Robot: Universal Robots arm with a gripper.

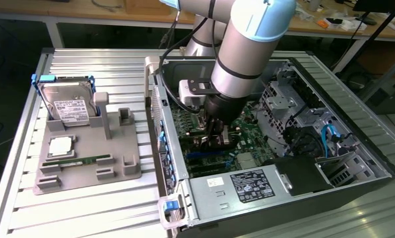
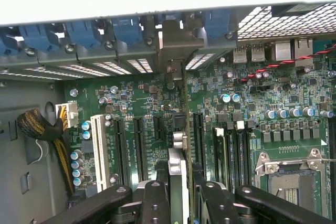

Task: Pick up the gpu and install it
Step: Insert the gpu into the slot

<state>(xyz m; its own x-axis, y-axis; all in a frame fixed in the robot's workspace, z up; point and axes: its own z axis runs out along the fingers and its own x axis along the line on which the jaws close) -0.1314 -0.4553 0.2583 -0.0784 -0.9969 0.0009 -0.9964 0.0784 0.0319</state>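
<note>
Right, gpu (image 2: 178, 177) is edge-on between my fingers (image 2: 155, 203), down inside the open case (image 1: 356, 148). It sits close over the motherboard (image 2: 131, 103), lined up along the expansion slots (image 2: 137, 145). Bracket (image 2: 176, 43) end is at the rear wall, by the blue slot clips (image 2: 84, 32). Pickup done, card brought to the board. Whether the edge connector is in a slot I cannot tell, it's hidden under the card, so I judge seating as not confirmed. My gripper (image 1: 217, 135) is closed narrow on the card, one finger each side, touching nothing else. Outside the case, grey tray (image 1: 118, 148) holds hard drive (image 1: 68, 106) and RAM stick (image 1: 75, 161).
</note>
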